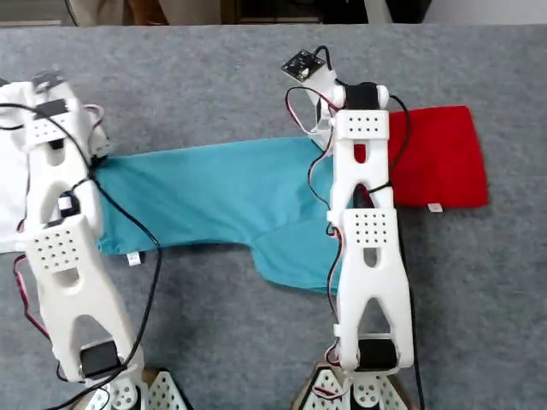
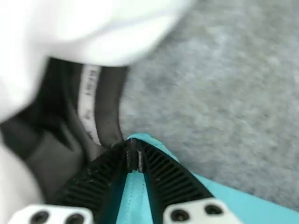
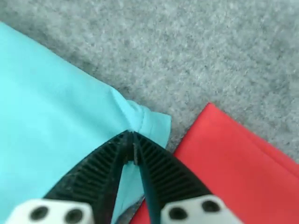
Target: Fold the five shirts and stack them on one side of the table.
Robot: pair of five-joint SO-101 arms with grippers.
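As the left gripper (image 2: 133, 157) and right gripper (image 3: 132, 145) each clenched an end of the teal cotton shirt (image 1: 218, 196), it lay stretched flat — probably readied for folding.

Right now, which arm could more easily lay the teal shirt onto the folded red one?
Probably right: the right end effector is shut on a corner of the teal shirt beside the red shirt. The left end effector pinches the opposite end, by the white shirt.

The left arm (image 1: 64, 248) and right arm (image 1: 369, 248) are white plastic shells with grids of small holes, black motors and thin black, red and white cables. The left end effector (image 2: 134, 156) and right end effector (image 3: 132, 144) have black ribbed fingers (image 3: 168, 177) on white screw-holed mounts.
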